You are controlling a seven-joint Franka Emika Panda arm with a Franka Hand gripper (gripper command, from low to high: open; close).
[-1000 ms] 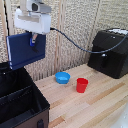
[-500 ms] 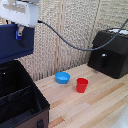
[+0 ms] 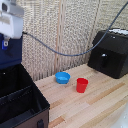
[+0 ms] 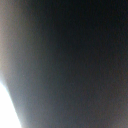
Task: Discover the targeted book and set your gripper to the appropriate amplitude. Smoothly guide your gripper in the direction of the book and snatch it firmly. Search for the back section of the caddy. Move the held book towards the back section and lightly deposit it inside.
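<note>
The tool [image 3: 6, 44], pinching the book [image 3: 11, 54] by its top edge so it hangs upright, holds it over the caddy [image 3: 20, 100] at the exterior view's left, ready for lowering in.

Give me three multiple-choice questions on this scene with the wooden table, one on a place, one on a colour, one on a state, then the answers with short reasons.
1. In the exterior view, where is the small blue bowl relative to the red plastic cup?
A. On the exterior view's left of it
B. On the exterior view's right of it
C. Stacked inside it

2. What colour is the thin rectangular hardcover book?
A. Red
B. Dark navy blue
C. Yellow

3. How does the book stand with the large black fabric caddy?
A. Lying flat on the table beside the cup
B. Upright at the caddy's back part, under the white arm's gripper
C. Leaning against the black boxy machine

Answers: 1 A, the bowl sits left of the cup, apart from it. 2 B, its cover is navy. 3 B, it stands upright above the caddy's rear.
</note>
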